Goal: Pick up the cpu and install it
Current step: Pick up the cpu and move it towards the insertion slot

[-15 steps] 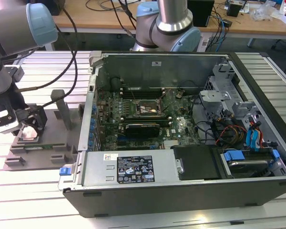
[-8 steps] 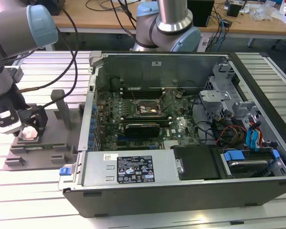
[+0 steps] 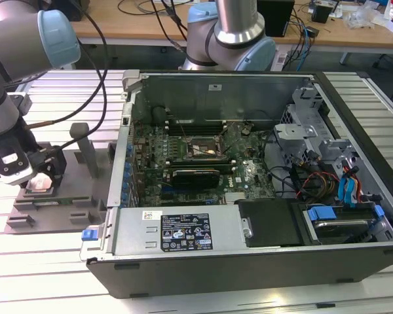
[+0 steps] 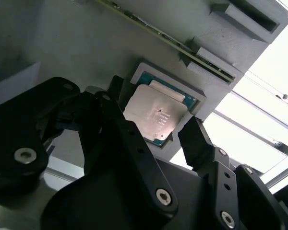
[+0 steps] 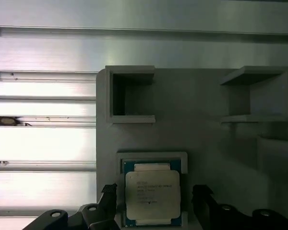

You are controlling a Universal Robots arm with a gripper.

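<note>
You are in the pick-up step. At the exterior view's left, about 9 o'clock from the open computer case point(image 3: 262, 196), the gripper point(image 3: 39, 174) hangs low over the grey tray point(image 3: 65, 210). In both wrist views its two fingers point(image 4: 197, 141) stand apart, one on each side of the cpu point(image 5: 152, 194), and I make out no contact with it. The cpu lies flat in its square nest on the tray, metal top up, not lifted.

As I judge it, a grasp here calls for the fingers to be level with the chip's thin edges and square to them. A skewed close could tip it in the nest.

In the case, the socket point(image 3: 203, 149), about 10 o'clock from the middle, looks unfilled.

Your count:
- one cpu
- one gripper with two fingers
- one tray
- several open-sided blocks point(image 5: 129, 93) on the tray
- one case
- one socket
</note>
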